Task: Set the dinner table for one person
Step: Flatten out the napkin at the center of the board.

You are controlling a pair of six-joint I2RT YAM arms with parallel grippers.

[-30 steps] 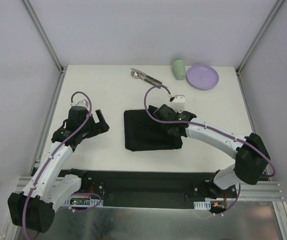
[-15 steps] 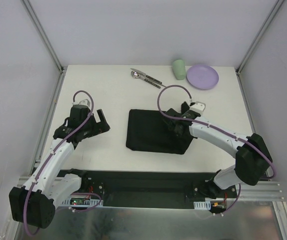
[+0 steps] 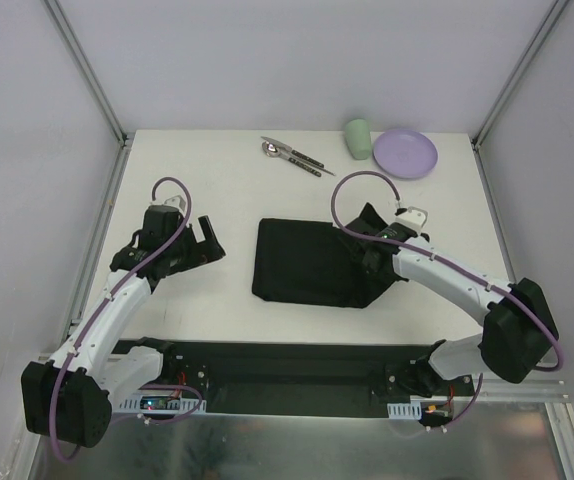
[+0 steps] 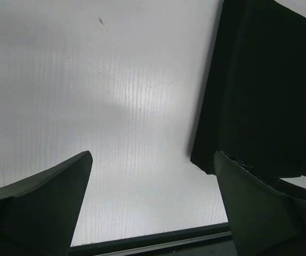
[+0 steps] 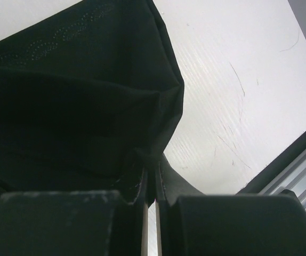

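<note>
1. The white tabletop [image 3: 217, 190] fills the space between the grey frame rails [image 3: 102, 215]. It runs from the arms' bases at the near edge to the far wall.
2. A black mat [image 3: 302, 262] lies about mid-tabletop, a little nearer the near edge than the far one. Its left part lies flat, while its right side is bunched and lifted off the surface.
3. The right pincer [image 3: 375, 265] sits at that raised right side of the mat. In the right wrist view its jaws are pressed together on a fold of the black cloth, which drapes away ahead of the fingers [image 5: 166, 184]. Bare tabletop shows to the right of the fold.
4. The left pincer [image 3: 208, 243] hangs over bare tabletop to the left of the mat and apart from it. Its jaws are spread wide with nothing between them. In the left wrist view only white surface lies between the two fingers, and the mat's left edge and one of its corners show on the right.
5. Cutlery [image 3: 292, 154] lies along the far edge, near its middle.
6. A green cup [image 3: 358, 139] stands to the right of the cutlery.
7. A purple plate [image 3: 405, 153] sits just beside the cup, toward the far right corner. Whether cup and plate touch cannot be told.
</note>
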